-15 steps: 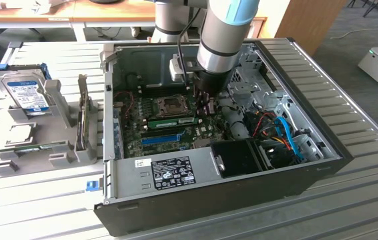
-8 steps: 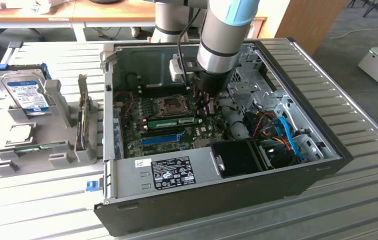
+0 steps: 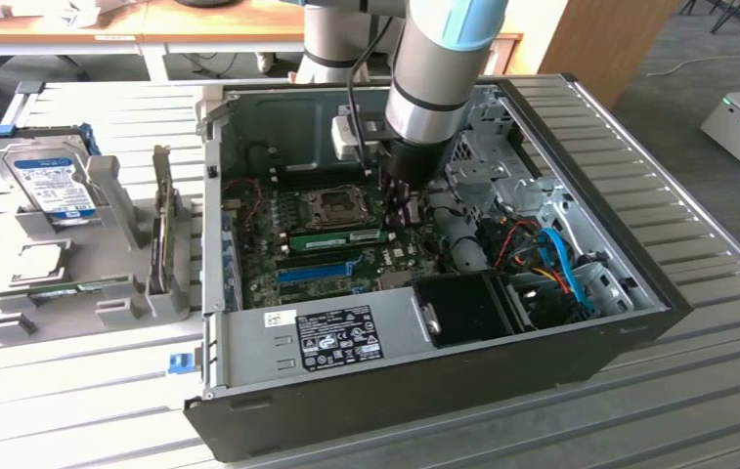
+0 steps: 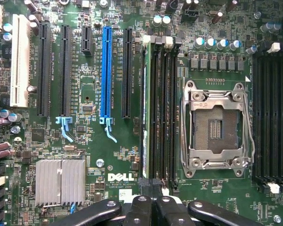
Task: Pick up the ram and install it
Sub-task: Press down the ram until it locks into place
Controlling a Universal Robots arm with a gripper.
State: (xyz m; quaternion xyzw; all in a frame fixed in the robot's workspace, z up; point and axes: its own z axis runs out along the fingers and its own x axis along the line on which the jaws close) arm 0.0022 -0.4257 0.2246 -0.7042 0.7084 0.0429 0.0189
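Observation:
The ram [image 3: 338, 237] is a long green stick standing on edge in a memory slot of the motherboard [image 3: 284, 278], between the CPU socket [image 3: 339, 203] and the blue expansion slot [image 3: 315, 271]. In the wrist view the ram [image 4: 144, 108] shows edge-on in the slot nearest the black expansion slots. My gripper [image 3: 403, 207] reaches down into the open case, just off the ram's end toward the exterior view's right. In the wrist view my gripper [image 4: 151, 201] is shut, its black fingers [image 4: 139, 209] pressed together above that end of the slots, with nothing between them.
The black PC case [image 3: 474, 391] lies open on a slatted metal table [image 3: 682, 410]. On the exterior view's left, a grey rack [image 3: 122, 283] holds a hard drive [image 3: 54, 186] and another green stick [image 3: 64, 289]. Cables [image 3: 555, 264] and a fan shroud [image 3: 474, 308] crowd the case's right side.

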